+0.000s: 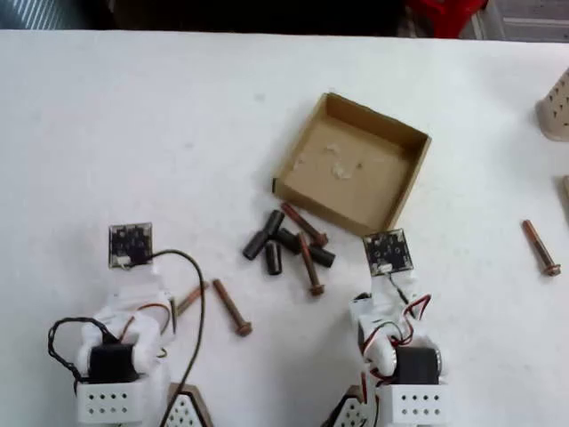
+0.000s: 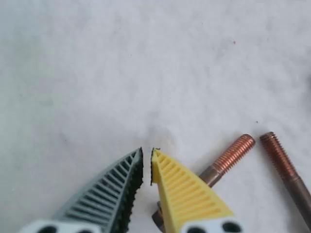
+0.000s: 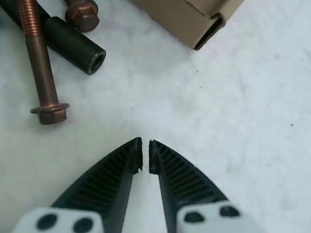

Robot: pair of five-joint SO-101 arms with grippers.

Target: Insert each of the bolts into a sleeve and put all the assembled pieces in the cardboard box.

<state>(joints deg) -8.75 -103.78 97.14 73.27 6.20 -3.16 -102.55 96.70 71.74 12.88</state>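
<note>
The open cardboard box (image 1: 356, 165) sits at the table's middle, holding only scraps. In front of it lies a heap of black sleeves (image 1: 274, 258) and copper bolts (image 1: 310, 265). Two more bolts (image 1: 232, 307) lie beside the left arm, and another bolt (image 1: 540, 247) lies far right. My left gripper (image 2: 147, 156), one finger grey and one yellow, is shut on nothing just over the table, with a bolt (image 2: 228, 156) right beside the yellow finger. My right gripper (image 3: 145, 151) is shut and empty, near a sleeve (image 3: 75, 46), a bolt (image 3: 41, 63) and the box corner (image 3: 194, 19).
A pale perforated object (image 1: 556, 107) stands at the right edge. Open white table stretches across the left and far sides. A black cable (image 1: 197, 294) loops from the left arm (image 1: 116, 356) near the two bolts.
</note>
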